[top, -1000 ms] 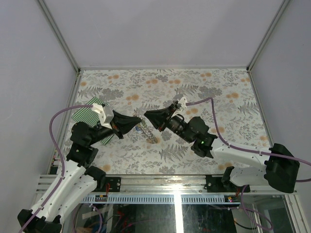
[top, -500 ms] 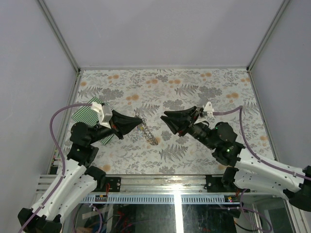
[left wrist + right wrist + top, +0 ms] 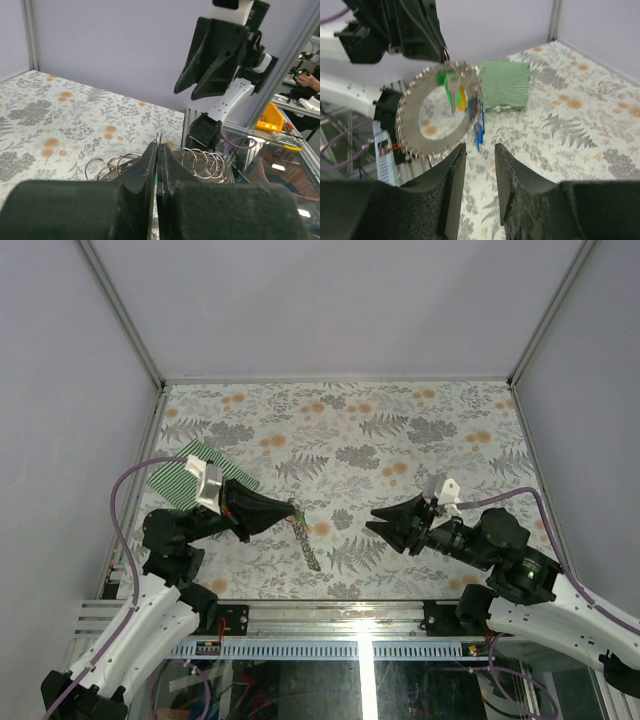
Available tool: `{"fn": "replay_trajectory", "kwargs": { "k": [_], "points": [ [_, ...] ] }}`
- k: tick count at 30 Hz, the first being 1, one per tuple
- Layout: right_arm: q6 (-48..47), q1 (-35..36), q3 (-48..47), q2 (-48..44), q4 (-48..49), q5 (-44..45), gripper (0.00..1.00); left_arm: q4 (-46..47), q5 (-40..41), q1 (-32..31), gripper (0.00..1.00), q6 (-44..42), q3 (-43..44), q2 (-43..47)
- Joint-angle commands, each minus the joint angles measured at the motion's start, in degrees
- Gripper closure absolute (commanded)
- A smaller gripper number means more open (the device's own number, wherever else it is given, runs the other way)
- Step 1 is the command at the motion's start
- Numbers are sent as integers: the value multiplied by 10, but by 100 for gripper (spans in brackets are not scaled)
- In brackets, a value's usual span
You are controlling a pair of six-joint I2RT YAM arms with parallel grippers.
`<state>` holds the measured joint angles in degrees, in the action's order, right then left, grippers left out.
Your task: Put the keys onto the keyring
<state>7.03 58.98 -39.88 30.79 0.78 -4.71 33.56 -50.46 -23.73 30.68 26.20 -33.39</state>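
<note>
The keyring [image 3: 405, 120], a grey metal coil bent into a round loop, hangs from the tip of the left gripper [image 3: 290, 508] above the flowered table [image 3: 400, 420], near its near edge and a little left of the middle. In the top view it looks like a short strand [image 3: 305, 543] that runs down from the fingertips toward the near edge. 3 keys hang at the top right of the loop, close together: a green key [image 3: 442, 80], a yellow key [image 3: 462, 98] and, lowest, a blue key [image 3: 479, 131]. The left gripper is clenched on the keyring, and its own camera shows the 2 fingers pressed together with wire loops [image 3: 200, 162] coming out on both sides. The right gripper [image 3: 378, 520] stands well apart to the right and points at the keyring; its fingers are parted and nothing is between them. A green-and-white striped cloth [image 3: 185, 472] lies near the left edge of the table.
</note>
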Motion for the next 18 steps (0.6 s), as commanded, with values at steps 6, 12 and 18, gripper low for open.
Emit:
{"fn": "replay_trajectory", "kwargs": {
  "k": [6,12,18],
  "points": [
    [-8,-1,-14,-33,-94,-122,64,74,-2,-4,100,80,-9,81],
    [4,-1,-9,-47,-34,-167,64,146,-20,-6,100,137,-7,78],
    [67,-1,-10,-31,79,-157,65,220,-30,-12,100,185,12,65]
  ]
}}
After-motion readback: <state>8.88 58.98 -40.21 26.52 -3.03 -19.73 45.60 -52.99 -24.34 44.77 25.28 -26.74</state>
